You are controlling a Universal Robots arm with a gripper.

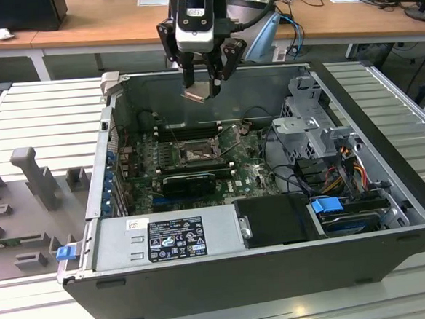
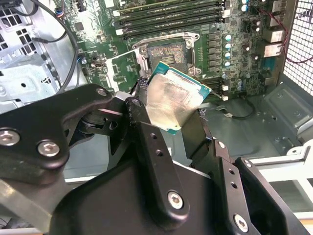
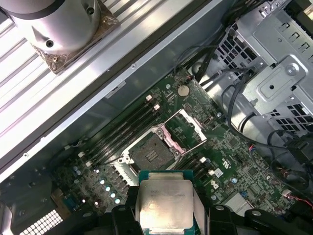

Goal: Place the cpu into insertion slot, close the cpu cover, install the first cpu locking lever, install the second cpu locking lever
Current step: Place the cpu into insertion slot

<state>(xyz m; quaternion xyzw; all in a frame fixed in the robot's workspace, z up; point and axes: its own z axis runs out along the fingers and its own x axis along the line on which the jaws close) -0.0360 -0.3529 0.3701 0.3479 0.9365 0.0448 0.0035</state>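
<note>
Black two-finger gripper (image 1: 201, 83) pinching the thin silvery-beige square cpu (image 2: 173, 100), tilted, well above the dark-framed square insertion slot (image 3: 151, 152); lowered skewed, it would likely seat crooked and damage that slot.

An open dark computer case (image 1: 206, 284) lies on a slatted metal table (image 1: 41, 113), its green motherboard (image 1: 251, 175) between a silver drive cage (image 1: 308, 123) on the exterior view's right, a power supply (image 1: 167, 237) along the near side, and grey fixtures (image 1: 35, 175) outside on the exterior view's left.
</note>
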